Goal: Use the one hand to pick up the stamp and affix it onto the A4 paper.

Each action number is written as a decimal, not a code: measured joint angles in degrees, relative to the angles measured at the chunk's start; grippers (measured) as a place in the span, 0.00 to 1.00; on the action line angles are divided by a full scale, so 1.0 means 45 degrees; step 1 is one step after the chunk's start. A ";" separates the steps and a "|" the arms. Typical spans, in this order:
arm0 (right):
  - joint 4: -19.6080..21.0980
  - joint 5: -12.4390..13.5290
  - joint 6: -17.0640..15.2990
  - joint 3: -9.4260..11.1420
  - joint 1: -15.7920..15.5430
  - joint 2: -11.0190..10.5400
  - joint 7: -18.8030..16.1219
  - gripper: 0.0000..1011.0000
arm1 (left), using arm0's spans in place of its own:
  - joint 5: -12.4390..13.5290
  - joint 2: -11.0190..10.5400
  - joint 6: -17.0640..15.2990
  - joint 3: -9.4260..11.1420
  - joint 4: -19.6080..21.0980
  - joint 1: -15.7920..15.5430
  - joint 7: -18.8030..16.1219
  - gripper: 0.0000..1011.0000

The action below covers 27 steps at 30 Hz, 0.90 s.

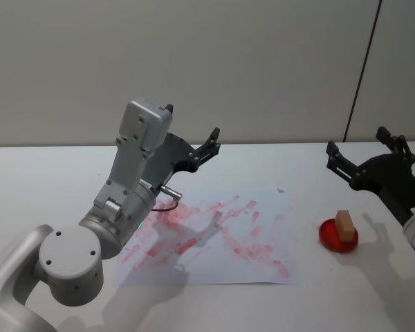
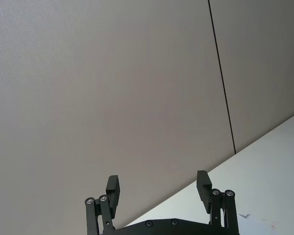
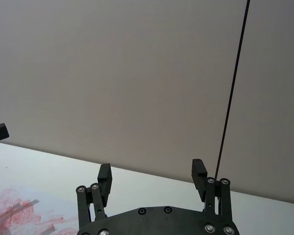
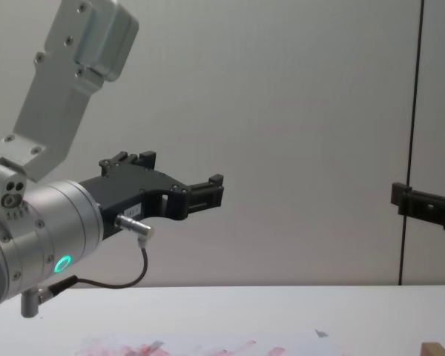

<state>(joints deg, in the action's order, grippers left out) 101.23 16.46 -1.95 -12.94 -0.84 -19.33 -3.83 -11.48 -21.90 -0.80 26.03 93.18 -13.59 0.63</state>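
Observation:
The stamp [image 1: 344,224], a small light-brown wooden block, stands upright on a round red ink pad [image 1: 330,238] at the right of the table; its top also peeks in at the bottom edge of the chest view [image 4: 434,348]. My right gripper [image 1: 356,139] [image 3: 152,171] hovers open above and behind the stamp, level with the wall, holding nothing. The A4 paper [image 1: 263,207] [image 3: 14,210] lies flat mid-table, smeared with red-pink ink. My left gripper [image 1: 192,121] [image 2: 157,182] [image 4: 182,172], with a silver plug and looped cable, is raised open over the paper's far left part.
The white table [image 1: 41,180] runs back to a plain grey wall with a dark vertical seam [image 1: 363,69]. The bulky left arm [image 1: 124,207] leans over the paper's left side. Bare table lies between the paper and the ink pad.

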 joint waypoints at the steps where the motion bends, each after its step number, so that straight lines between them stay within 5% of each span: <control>1: 0.0000 0.0000 0.0000 0.0000 0.0000 0.0000 0.0000 0.99 | 0.0000 0.0000 0.0000 -0.0001 0.0000 0.0000 0.0000 0.99; 27: 0.0000 0.0000 0.0000 0.0000 0.0000 0.0000 0.0000 0.99 | 0.0000 0.0000 0.0000 -0.0001 0.0000 0.0000 0.0000 0.99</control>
<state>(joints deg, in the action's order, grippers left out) 101.23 16.47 -1.95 -12.94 -0.84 -19.33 -3.83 -11.48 -21.89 -0.80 26.02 93.17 -13.59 0.63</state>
